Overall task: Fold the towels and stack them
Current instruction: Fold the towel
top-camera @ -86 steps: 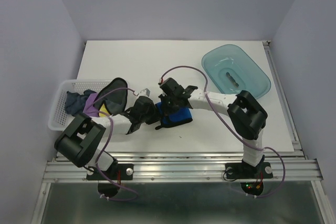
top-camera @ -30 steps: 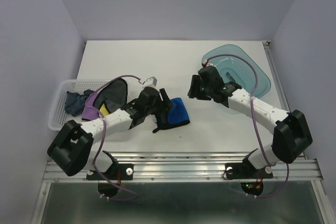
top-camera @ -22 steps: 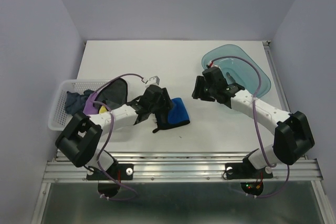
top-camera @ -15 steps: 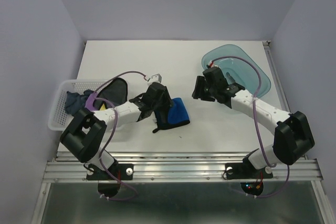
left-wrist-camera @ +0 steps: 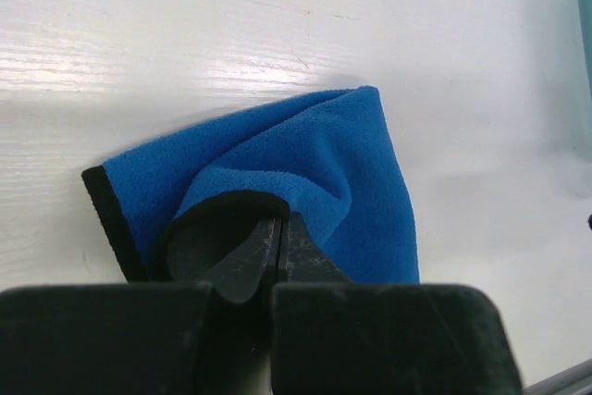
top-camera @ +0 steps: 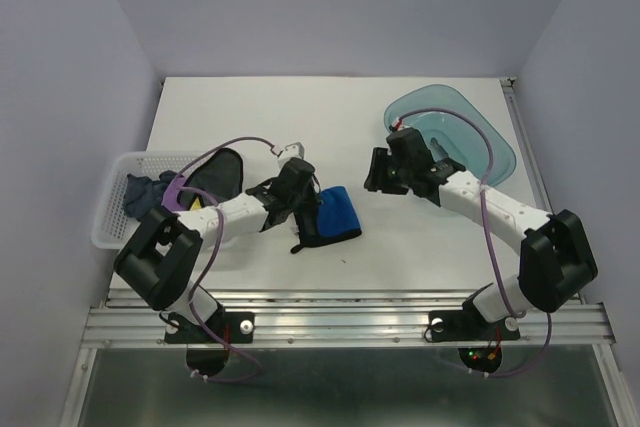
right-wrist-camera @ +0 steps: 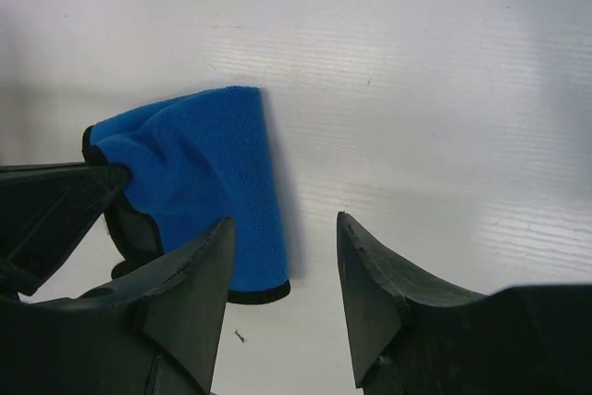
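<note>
A bright blue towel (top-camera: pixel 338 215) with black edging lies folded near the table's front middle. In the left wrist view the blue towel (left-wrist-camera: pixel 324 154) humps up around my left gripper (left-wrist-camera: pixel 277 224), whose jaws are pressed together at the black hem of its left edge. From above, the left gripper (top-camera: pixel 305 209) sits at the towel's left side. My right gripper (top-camera: pixel 372 172) hovers open up and to the right of the towel; its wrist view shows the blue towel (right-wrist-camera: pixel 203 164) beyond the right gripper (right-wrist-camera: pixel 284 219), with nothing between the fingers. A navy towel (top-camera: pixel 140 192) and a purple towel (top-camera: pixel 172 197) lie in the basket.
The white mesh basket (top-camera: pixel 108 222) stands at the left edge, with a dark black-edged cloth (top-camera: pixel 222 169) draped over its right end. A translucent teal tray (top-camera: pixel 500 159) sits at the back right, just behind the right arm.
The left gripper rose a little at the blue towel's left edge and its jaws closed there. The right arm has moved up and away from the towel and is now open.
</note>
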{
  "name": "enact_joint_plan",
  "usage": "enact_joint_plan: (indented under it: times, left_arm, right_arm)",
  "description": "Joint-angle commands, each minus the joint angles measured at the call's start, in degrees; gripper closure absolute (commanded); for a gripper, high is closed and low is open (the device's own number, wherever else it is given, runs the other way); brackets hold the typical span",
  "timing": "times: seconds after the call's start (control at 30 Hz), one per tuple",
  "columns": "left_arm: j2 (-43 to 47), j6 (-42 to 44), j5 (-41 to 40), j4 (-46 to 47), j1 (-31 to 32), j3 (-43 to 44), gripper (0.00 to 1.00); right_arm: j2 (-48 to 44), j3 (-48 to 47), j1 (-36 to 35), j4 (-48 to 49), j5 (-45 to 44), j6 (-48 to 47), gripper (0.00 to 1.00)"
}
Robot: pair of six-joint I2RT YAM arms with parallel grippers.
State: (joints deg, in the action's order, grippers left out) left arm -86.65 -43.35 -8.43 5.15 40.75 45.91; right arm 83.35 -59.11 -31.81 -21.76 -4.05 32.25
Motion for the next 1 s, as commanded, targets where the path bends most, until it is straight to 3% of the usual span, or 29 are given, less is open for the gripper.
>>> enact_joint_plan:
  times: [0.0, 0.3, 0.53, 0.97]
  left_arm:
    - [4.5, -0.1, -1.2, -0.7, -1.1, -0.1, 1.0]
    - [6.1, 0.6, 1.0, -0.2, -4.3, -3.4, 1.0]
    - [3.4, 0.6, 0.5, 0.1, -6.3, -4.2, 1.0]
    - [-0.2, 2.7, 0.5, 1.2, -10.1, -5.9, 1.0]
  right_arm:
    - [1.6, 0.8, 0.3, 4.1, 7.1, -4.0, 0.48]
    - [6.3, 0.6, -1.1, 10.6, 16.9, -5.8, 0.55]
    - [11.3, -0.7, -3.2, 12.4, 18.6, -5.9, 0.64]
    - [17.5, -1.1, -6.1, 13.1, 18.5, -6.1, 0.66]
